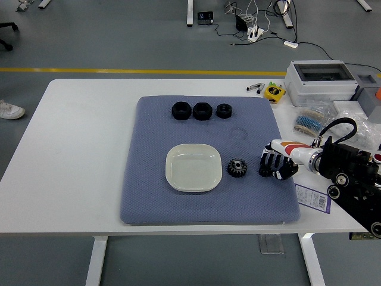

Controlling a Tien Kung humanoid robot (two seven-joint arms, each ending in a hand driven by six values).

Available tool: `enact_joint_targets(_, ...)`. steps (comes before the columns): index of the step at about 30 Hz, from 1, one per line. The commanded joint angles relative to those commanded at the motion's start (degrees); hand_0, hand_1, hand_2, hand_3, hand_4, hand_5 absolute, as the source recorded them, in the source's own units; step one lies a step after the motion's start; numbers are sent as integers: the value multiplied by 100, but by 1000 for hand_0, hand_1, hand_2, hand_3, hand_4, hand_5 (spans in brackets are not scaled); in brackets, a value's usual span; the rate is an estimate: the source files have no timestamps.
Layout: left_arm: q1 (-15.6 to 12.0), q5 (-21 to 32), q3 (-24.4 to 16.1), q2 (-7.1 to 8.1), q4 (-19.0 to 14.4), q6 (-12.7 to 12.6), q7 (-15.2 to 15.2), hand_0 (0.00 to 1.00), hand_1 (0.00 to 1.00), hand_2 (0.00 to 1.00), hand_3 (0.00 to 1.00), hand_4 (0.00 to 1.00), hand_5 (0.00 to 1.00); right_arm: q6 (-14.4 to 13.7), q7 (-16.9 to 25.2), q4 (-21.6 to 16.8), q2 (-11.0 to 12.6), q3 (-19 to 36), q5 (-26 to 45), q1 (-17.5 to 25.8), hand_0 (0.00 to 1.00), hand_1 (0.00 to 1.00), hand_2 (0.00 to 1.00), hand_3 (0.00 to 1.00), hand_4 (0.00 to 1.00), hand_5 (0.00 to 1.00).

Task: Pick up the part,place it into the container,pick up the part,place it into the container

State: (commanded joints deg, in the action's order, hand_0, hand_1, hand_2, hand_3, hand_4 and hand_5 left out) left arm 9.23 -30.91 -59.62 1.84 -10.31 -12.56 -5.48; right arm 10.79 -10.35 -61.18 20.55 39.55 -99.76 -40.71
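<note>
Fingers (271,162) of the right hand (275,165) curl over a small dark part, beside a black toothed gear (237,167).

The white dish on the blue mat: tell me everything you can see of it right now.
The white dish is a shallow, rounded-square dish with a raised rim and a glossy look, like ceramic or plastic. It sits flat on the blue mat, near the mat's middle, and holds nothing. A black gear lies just to its right, apart from it. The right hand is further right and does not touch it.
</note>
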Motion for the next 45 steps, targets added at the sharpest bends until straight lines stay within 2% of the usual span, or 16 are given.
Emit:
enact_joint_targets(11,-22,-32,-5,3,0,4,-7,721,638,625,552,593,546,75,-77,-29,-15,156,375,0,392,446,470,465,523,2)
enact_joint_targets(22,-39,-39,-21,10,0,6,-6,721,639,626,552,593,547,112,-183,-14,-218,426,732,-84,390,440,468,464,512,2)
enact_joint_targets(32,-9,19,5,23,0,13,6,721,634,625,553,592,546,125,-264,-214,-555,529,816,-310,395,437,464,461,513,2)
enact_joint_targets(37,3,25,-3,26,0,12,12,721,634,625,553,592,546,102,-273,-351,-769,281,853,-570,395,437,464,461,513,2)
enact_joint_targets(43,15,37,-40,40,0,-1,22,721,633,625,552,592,547,66,-295,-289,-1061,-119,855,-872,403,438,472,472,524,2)
enact_joint_targets(44,17,33,-46,43,0,-4,22,721,628,623,553,592,546,60,-298,-261,-1117,-175,837,-907,414,461,529,525,550,2)
enact_joint_targets(45,18,30,-53,45,0,-6,23,721,628,623,553,592,546,56,-300,-241,-1153,-212,824,-929,414,461,529,525,550,2)
